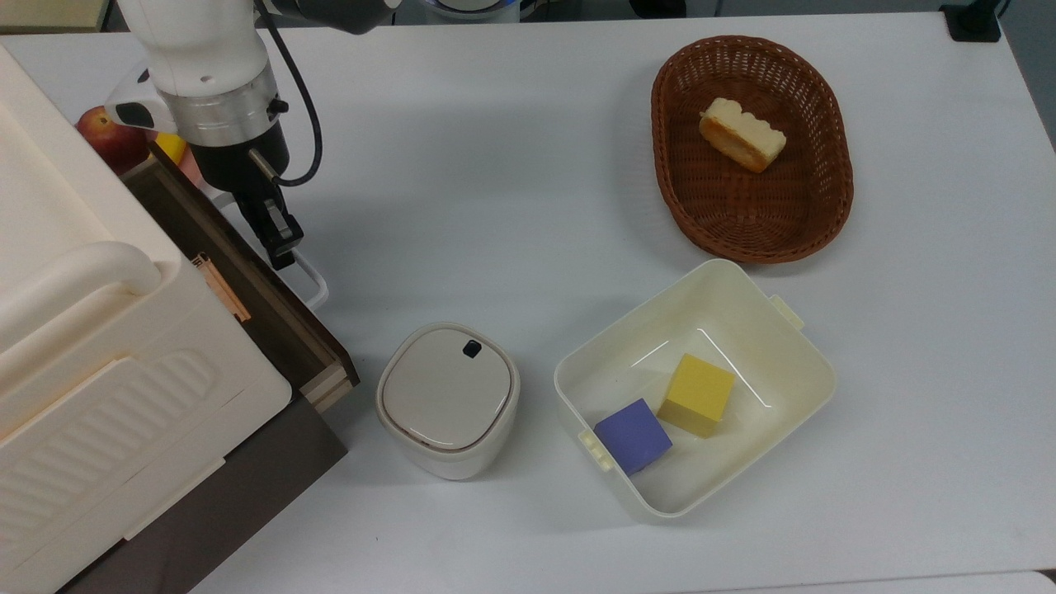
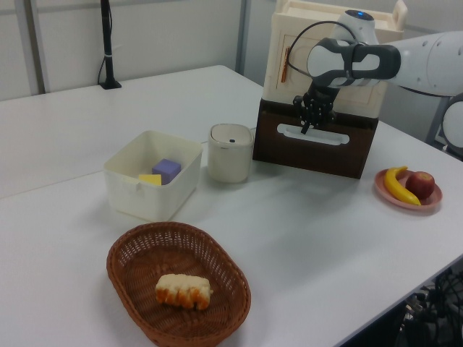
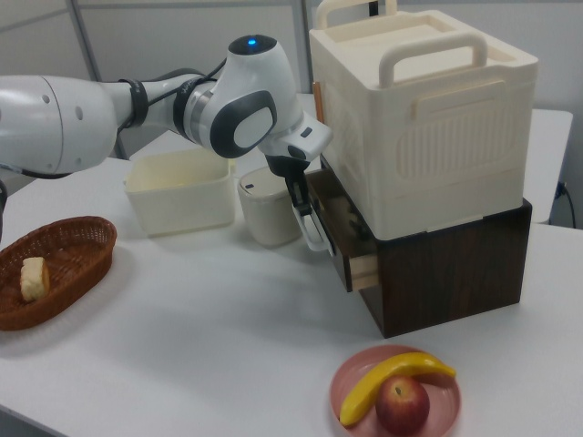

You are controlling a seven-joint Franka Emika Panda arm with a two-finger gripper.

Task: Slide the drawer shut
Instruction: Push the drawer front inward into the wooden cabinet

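The drawer (image 1: 272, 309) sticks out a short way from the dark brown cabinet, at the top view's left. Its dark front panel (image 2: 318, 153) carries a white loop handle (image 1: 320, 285). My gripper (image 1: 280, 252) is shut, with nothing between its fingers, and its tips rest against the front panel just above the handle. In the left view the gripper (image 2: 307, 129) points down at the handle (image 2: 325, 136). From the right view the gripper (image 3: 305, 218) stands in front of the drawer (image 3: 351, 264), whose light-wood side shows as a narrow strip.
A large cream box (image 1: 82, 330) sits on the cabinet. A beige lidded canister (image 1: 448, 400) stands close to the drawer's corner. Further right are a cream bin (image 1: 792, 346) with two cubes and a wicker basket (image 1: 833, 198) with bread. A pink fruit plate (image 3: 351, 382) lies beside the cabinet.
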